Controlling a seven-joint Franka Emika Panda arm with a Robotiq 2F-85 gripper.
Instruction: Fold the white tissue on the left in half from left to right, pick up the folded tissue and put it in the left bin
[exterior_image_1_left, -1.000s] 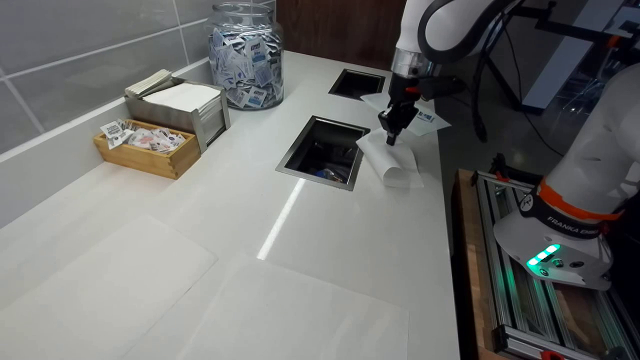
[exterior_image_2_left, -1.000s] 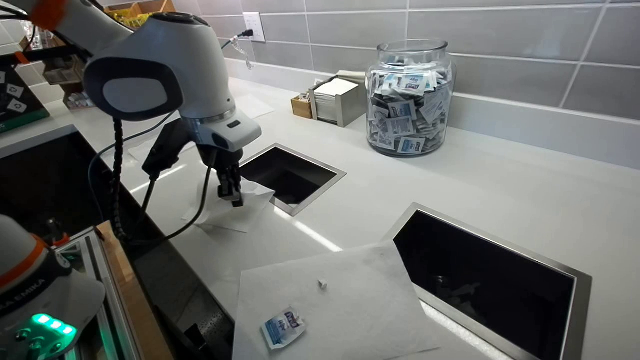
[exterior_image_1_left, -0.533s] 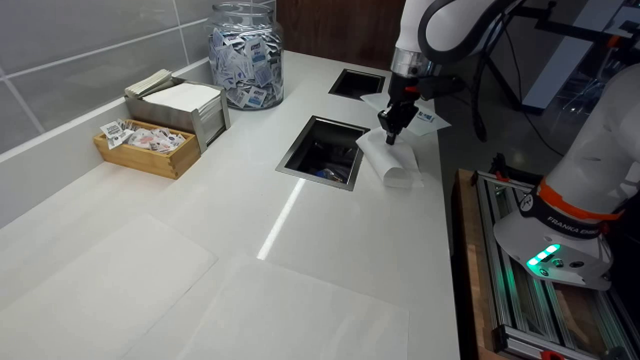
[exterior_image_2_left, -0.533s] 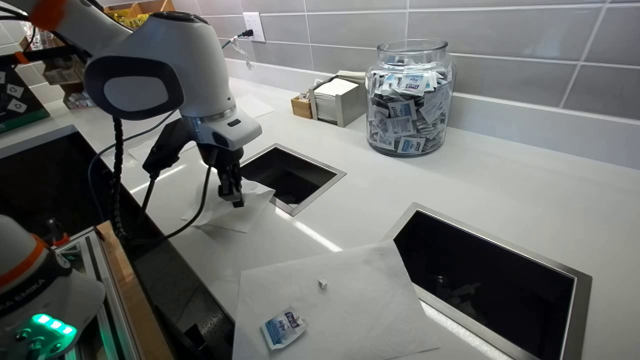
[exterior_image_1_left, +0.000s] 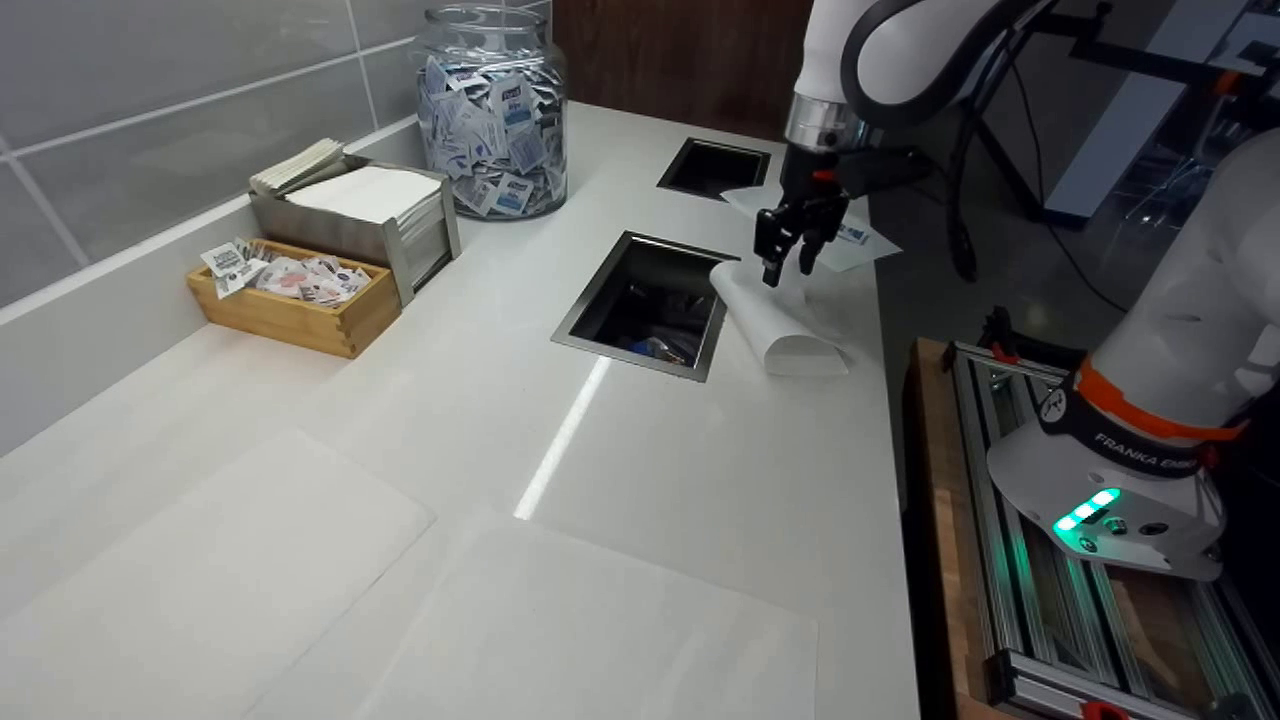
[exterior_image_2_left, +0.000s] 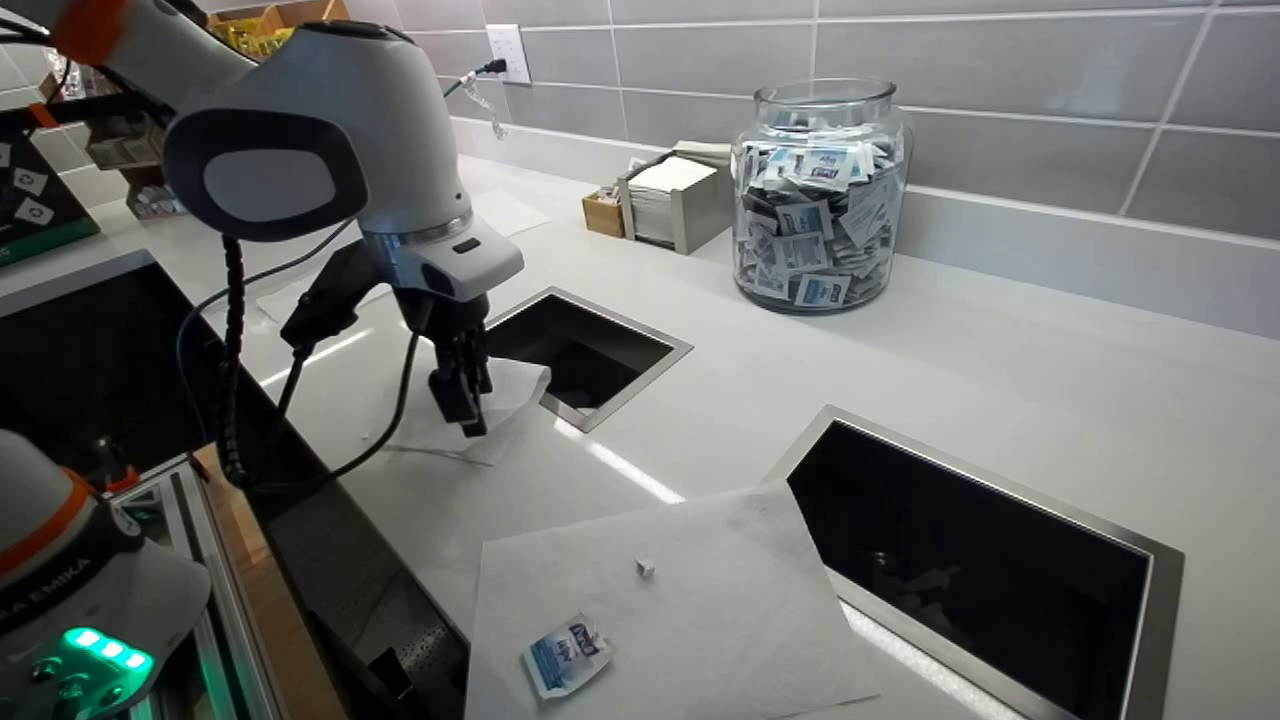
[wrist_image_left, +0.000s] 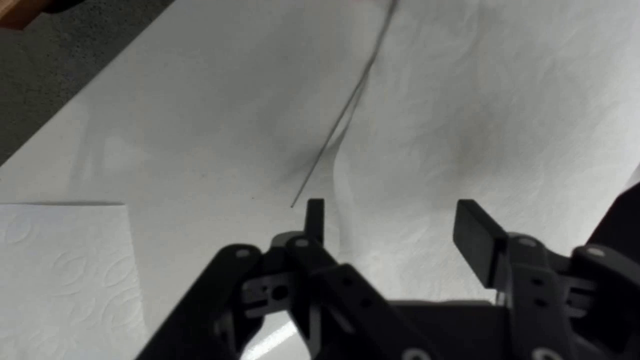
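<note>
A white tissue (exterior_image_1_left: 755, 320) lies doubled over beside the left bin, its fold standing up as a rounded loop. The same tissue (wrist_image_left: 480, 130) fills much of the wrist view, with two edges meeting in a narrow dark line. My gripper (exterior_image_1_left: 790, 270) is over the tissue, fingers spread. In the wrist view the gripper (wrist_image_left: 390, 202) has a wide gap with nothing gripped; whether the tips touch the paper I cannot tell. The left bin (exterior_image_1_left: 630, 363) is a metal-rimmed opening in the counter, close to the folded side. Part of the tissue (exterior_image_2_left: 525, 378) is hidden behind the gripper in an exterior view.
Another sheet (exterior_image_2_left: 730, 620) carries a wipe packet (exterior_image_2_left: 567, 655) and a small white cube (exterior_image_2_left: 645, 568), near another bin (exterior_image_2_left: 1168, 620). A glass jar (exterior_image_1_left: 490, 130), napkin holder (exterior_image_1_left: 330, 225) and wooden box (exterior_image_1_left: 300, 320) stand along the wall. Flat white sheets (exterior_image_1_left: 220, 560) lie on the counter.
My gripper's jaws have parted from shut to open, and the gripper has shifted only slightly. The tissue's top layer now spreads wider over the lower one, and its loop end looks broader.
</note>
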